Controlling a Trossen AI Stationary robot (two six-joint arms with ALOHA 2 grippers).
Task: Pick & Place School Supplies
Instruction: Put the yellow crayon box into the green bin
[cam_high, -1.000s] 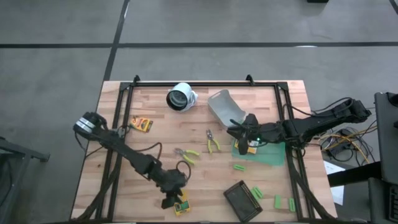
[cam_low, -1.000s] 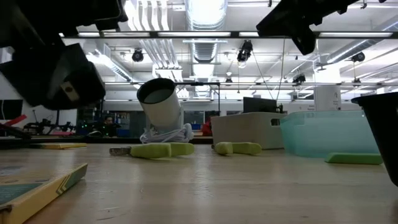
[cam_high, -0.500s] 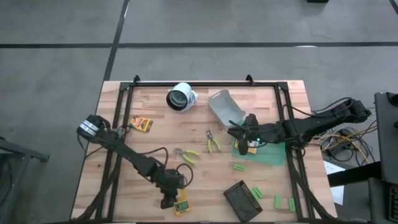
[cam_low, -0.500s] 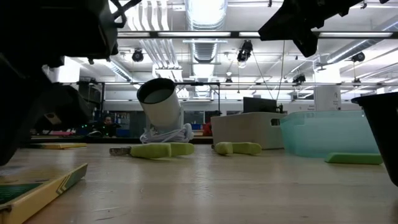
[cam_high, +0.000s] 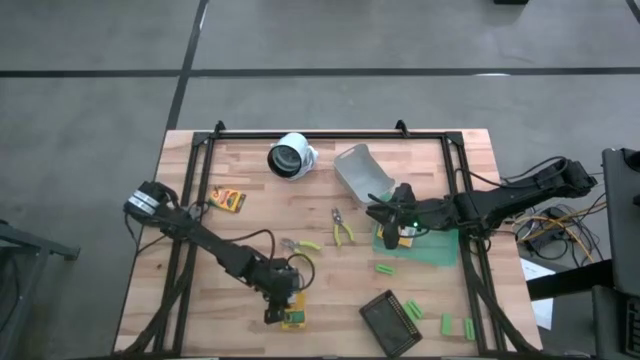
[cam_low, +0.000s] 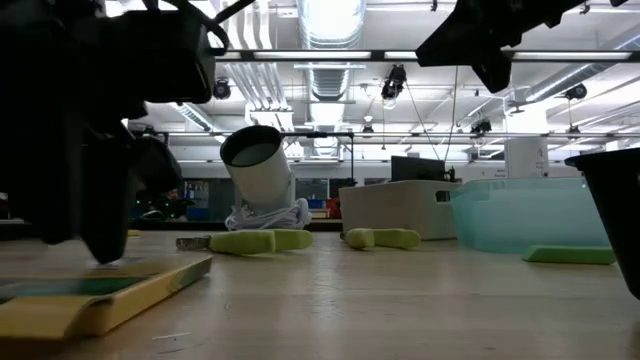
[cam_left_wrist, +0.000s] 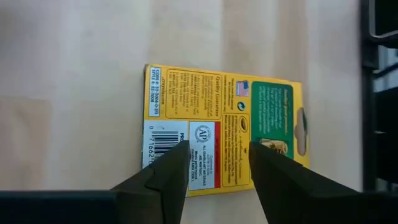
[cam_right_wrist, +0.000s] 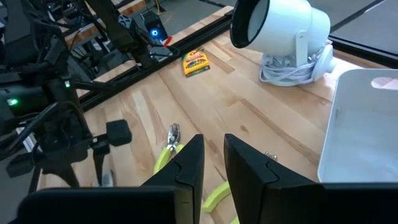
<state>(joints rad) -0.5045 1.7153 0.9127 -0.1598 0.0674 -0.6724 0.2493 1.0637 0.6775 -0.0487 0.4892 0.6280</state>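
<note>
High view: left end effector (cam_high: 283, 312) low over a yellow pack (cam_high: 293, 319) lying flat near the tabletop's (cam_high: 250, 225) front edge; right end effector (cam_high: 383, 212) above the green bin (cam_high: 440, 250); second pack (cam_high: 228, 199) far left. Left wrist view: fingers (cam_left_wrist: 165, 180) parted, over the pack (cam_left_wrist: 224, 127), gripping nothing. Right wrist view: fingers (cam_right_wrist: 186, 165) narrowly apart, empty, above yellow-handled pliers (cam_right_wrist: 166, 152).

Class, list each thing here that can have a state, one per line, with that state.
left gripper: open, low over the near yellow pack
near yellow pack: flat on the table, barcode side up
right gripper: narrowly open, empty
far yellow pack: flat, untouched
pliers: lying flat
</note>
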